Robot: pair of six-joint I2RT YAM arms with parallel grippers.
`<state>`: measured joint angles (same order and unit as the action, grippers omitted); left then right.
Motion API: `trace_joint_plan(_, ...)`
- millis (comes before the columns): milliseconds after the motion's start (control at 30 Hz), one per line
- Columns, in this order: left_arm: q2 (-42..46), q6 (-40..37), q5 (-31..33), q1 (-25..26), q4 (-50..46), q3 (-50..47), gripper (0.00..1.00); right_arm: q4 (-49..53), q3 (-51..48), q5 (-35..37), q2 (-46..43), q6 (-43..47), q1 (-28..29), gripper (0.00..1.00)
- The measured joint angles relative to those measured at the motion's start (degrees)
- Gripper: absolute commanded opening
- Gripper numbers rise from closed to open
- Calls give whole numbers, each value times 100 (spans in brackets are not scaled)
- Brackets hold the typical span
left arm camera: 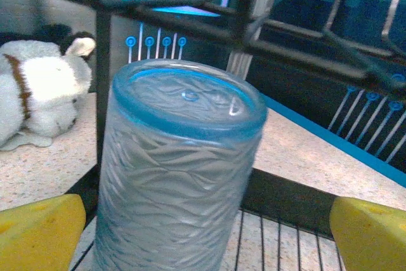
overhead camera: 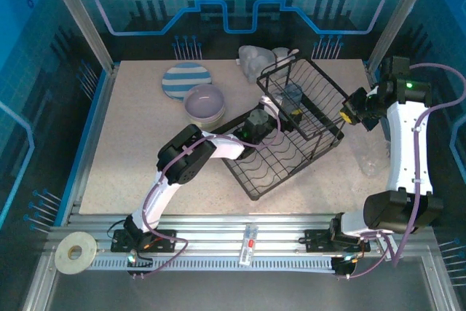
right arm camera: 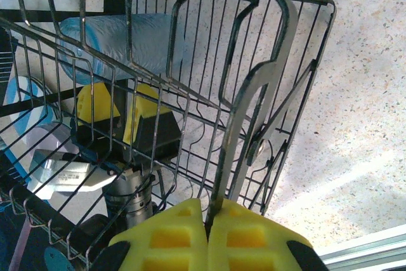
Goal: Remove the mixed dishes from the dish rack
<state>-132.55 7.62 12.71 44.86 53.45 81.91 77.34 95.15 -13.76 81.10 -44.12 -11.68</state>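
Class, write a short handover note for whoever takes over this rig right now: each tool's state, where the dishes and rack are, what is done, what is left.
Left tool: open, fingers just short of the clear cup in the rack's basket, not yet closed.
Right tool: shut on a bar of the dish rack, likely steadying it.
Done: striped plate and lavender bowl lie on the table, left of the rack.
Left: grip the cup, lift it out, set it down.

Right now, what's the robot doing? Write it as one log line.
left gripper: open, nearing clear cup | right gripper: shut on dish rack | clear cup: inside dish rack
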Motion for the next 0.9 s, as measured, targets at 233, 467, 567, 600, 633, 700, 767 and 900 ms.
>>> trace_joint_plan(233,-133,186,304,22,-693,442,99,-17,-63,-46,-63,-11,-2,0)
trace_joint_plan(467,-264,647,310,66,-1342,881,99,-22,-160,-173,-151,-105,-52,0)
trace_joint_plan(567,-332,782,280,81,-1307,881,99,2,-186,-234,-177,-107,-90,0)
trace_joint_plan(600,-374,807,260,85,-1279,885,99,9,-186,-258,-177,-107,-105,0)
trace_joint_plan(633,-448,852,249,92,-1211,903,99,20,-192,-295,-177,-109,-118,0)
trace_joint_plan(700,-629,887,247,107,-1097,970,99,61,-199,-363,-177,-107,-140,0)
trace_joint_plan(767,-778,903,251,107,-1051,1010,99,133,-210,-470,-184,-107,-140,0)
trace_joint_plan(900,-953,1034,280,107,-730,1036,99,223,-212,-584,-184,-107,-142,0)
